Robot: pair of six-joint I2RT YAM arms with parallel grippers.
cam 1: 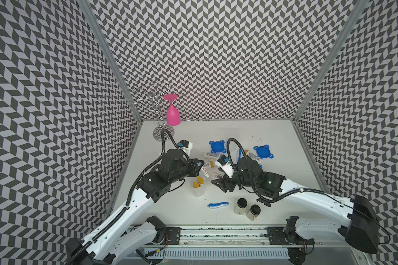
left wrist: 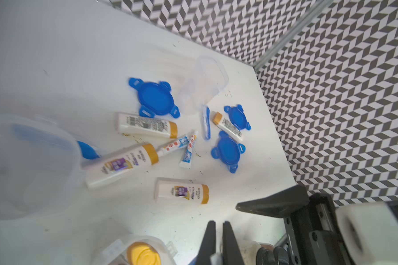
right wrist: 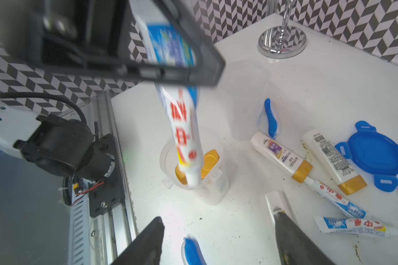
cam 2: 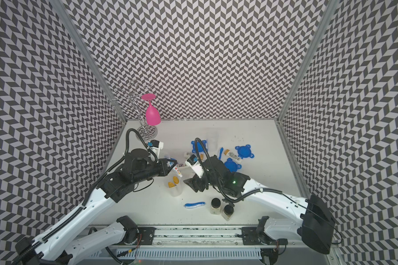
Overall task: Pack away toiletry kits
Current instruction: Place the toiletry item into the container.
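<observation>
- Clamped together, my left claw (right wrist: 170, 49) pinches a toothpaste tube (right wrist: 185, 128) by its flat end, so the tube hangs nozzle-down.
- The nozzle points into the mouth of a clear tub (right wrist: 216, 190) that stands upright on the white table (cam 1: 239, 130). Blur hides whether the tip is past the rim.
- Two gold-capped bottles (cam 1: 198, 181) already stand inside that tub, caps up.
- My right claw (right wrist: 218, 241) hangs just beside the tub with its jaws spread wide and nothing between them.
- Behind both claws, loose kit pieces lie scattered: four more bottles (left wrist: 145, 125), flat on their sides, and two spare toothpaste tubes (left wrist: 189, 149), the flat end of one against the other.
- Three blue lids (cam 2: 244, 151) lie on the table, none on a tub.
- A second clear tub (left wrist: 205, 80) stands open toward the back, next to one lid.
- One blue toothbrush (cam 1: 217, 204) lies near the front edge, close to two black-capped jars (cam 1: 241, 205).
- Another toothbrush (left wrist: 206, 121) lies among the lids.
- A pink glass (cam 1: 173, 114) hangs upside down from a wire rack (cam 1: 152, 98) in the back left corner.
</observation>
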